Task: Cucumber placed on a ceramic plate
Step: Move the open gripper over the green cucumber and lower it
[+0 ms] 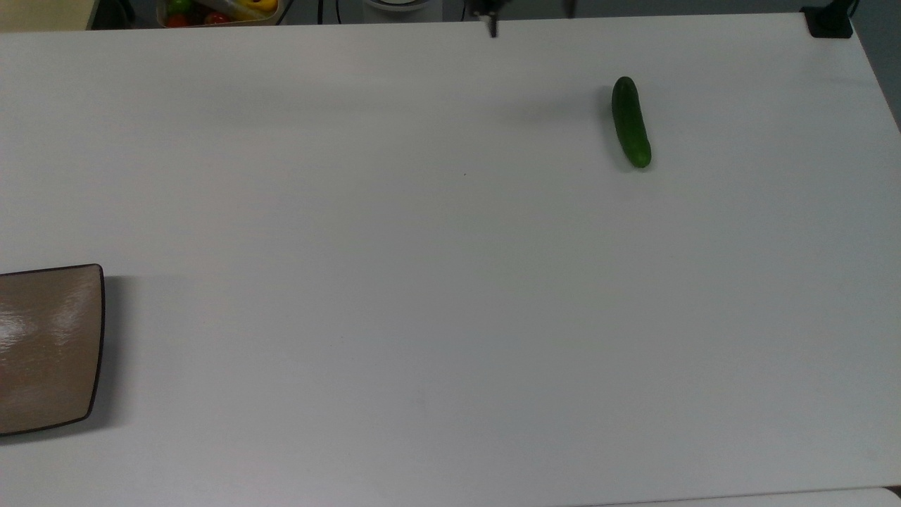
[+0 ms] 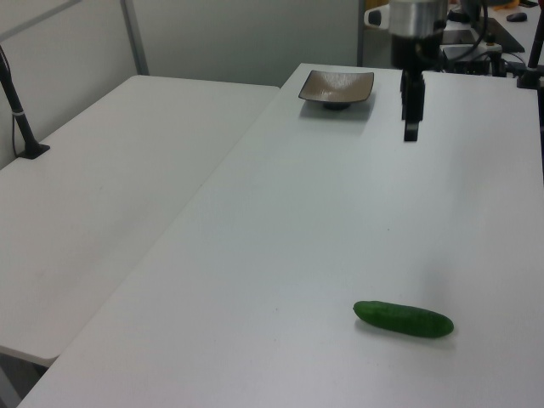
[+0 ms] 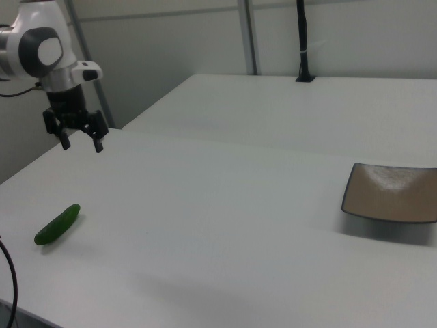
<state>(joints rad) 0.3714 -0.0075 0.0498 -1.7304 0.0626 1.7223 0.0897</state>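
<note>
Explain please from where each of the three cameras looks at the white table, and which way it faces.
Top view: high above, facing down on the white table; the gripper shows at the upper edge.
Left view: low, beyond the small dark-green cucumber, looking along the table to the glossy tan-brown squarish ceramic plate; the gripper hangs between them.
Right view: from the long side, looking across the table, plate on the right, cucumber on the left; the arm and open gripper hover above.
Left and right views share cucumber, plate and gripper, seen from different sides.
</note>
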